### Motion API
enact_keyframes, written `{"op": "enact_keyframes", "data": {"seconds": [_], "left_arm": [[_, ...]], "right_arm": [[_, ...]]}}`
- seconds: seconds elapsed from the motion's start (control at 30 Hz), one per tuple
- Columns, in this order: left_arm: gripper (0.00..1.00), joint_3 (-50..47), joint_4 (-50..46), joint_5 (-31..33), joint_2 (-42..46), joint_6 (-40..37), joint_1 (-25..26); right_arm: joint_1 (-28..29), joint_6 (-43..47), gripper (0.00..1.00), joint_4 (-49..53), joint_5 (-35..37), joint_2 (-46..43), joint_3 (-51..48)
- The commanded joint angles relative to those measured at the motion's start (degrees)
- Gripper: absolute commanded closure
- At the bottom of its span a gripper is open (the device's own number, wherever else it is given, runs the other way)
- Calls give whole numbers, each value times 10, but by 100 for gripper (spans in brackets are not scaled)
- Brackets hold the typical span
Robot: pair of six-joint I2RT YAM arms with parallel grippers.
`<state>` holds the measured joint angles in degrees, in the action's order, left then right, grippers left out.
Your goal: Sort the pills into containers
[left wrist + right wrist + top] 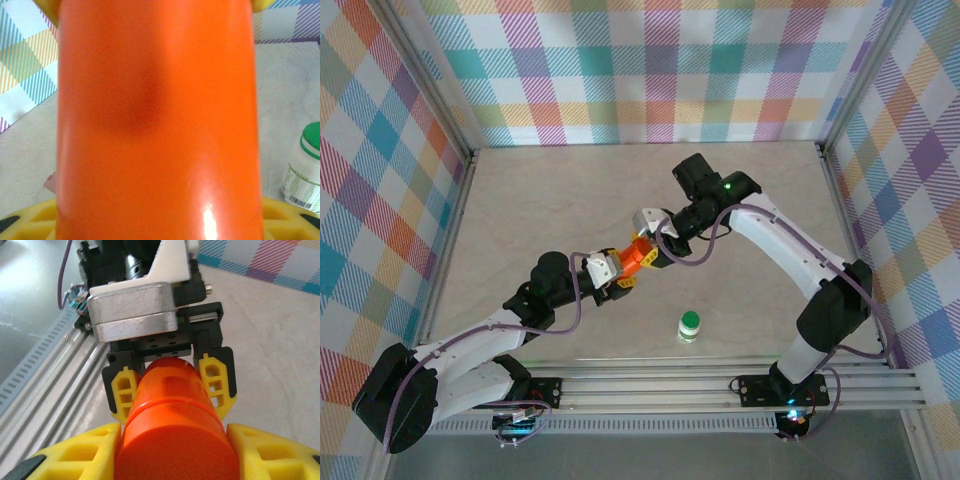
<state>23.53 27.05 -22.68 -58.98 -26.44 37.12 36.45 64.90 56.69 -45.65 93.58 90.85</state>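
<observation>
Pale wooden table (570, 195), pastel plaid walls (650, 70), metal rail (660, 385) along near edge.

The orange bottle (638, 255) was one glossy bright orange, cap and body alike. Flanking it, the left gripper (620, 272) had yellow fingers (122, 390) on black mounts, and the right gripper (172, 457) had yellow fingers (75, 457) too. Below and right of the orange bottle, a white bottle (690, 326) wore a green cap. Around it the table (550, 200) was pale beige, faintly marbled. Beyond it the walls (650, 70) were pastel plaid: teal, pink, yellow, purple. Both arms (790, 235) were white with black joints, trailing purple cables (575, 310).
</observation>
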Motion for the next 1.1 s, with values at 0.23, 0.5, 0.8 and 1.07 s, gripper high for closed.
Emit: {"op": "enact_keyframes", "data": {"seconds": [0.23,0.5,0.8,1.07], "left_arm": [[100,49,56,14,4,-17,4],[100,44,67,11,-1,-14,6],[100,27,52,20,22,-12,8],[100,5,64,28,26,-3,8]], "right_arm": [[18,-643,68,-196,131,-21,-86],[17,-896,70,-256,238,-19,-99],[-8,-948,33,-327,222,-39,-64],[-97,-639,25,-270,101,-96,-34]]}}
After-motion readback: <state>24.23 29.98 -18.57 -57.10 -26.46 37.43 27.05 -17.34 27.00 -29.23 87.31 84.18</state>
